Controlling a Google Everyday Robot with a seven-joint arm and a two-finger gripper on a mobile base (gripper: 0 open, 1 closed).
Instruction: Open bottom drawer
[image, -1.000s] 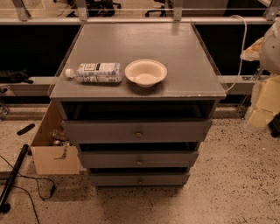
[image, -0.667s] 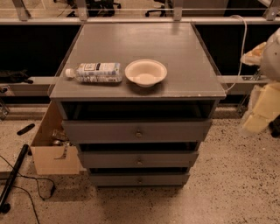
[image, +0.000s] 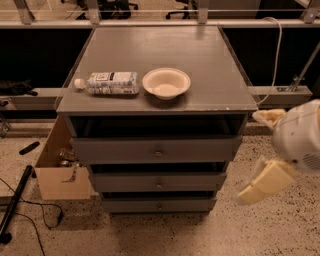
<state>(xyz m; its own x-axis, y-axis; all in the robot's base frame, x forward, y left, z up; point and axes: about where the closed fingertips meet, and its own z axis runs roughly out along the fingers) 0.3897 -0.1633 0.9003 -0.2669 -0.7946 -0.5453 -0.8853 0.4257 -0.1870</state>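
Looking down on a speckled floor (image: 280, 235), with a dark railed strip running behind. Finding a grey cabinet (image: 115, 149) standing at centre, its flat top serving as a bench (image: 210, 75) and three stepped drawer fronts stacking below, each narrower than the one above. Noting an open cardboard box (image: 60, 182) sitting on the floor just beside the cabinet's left side. Spotting the pale end effector (image: 252, 156) hanging off the cabinet's right edge, apart from every drawer, its fingers (image: 267, 181) spreading wide and gripping nothing. Locating the bottom drawer (image: 125, 205) lowest in the stack, slimmest of the three, probably sitting pushed in, though shadow above it is making that hard to judge. Seeing a plastic bottle (image: 110, 83) lying on its side on the bench's left part, cap pointing left, near an empty cream bowl (image: 166, 83) resting upright to its right. Picking out a small round knob (image: 160, 205) centring the bottom drawer's front.
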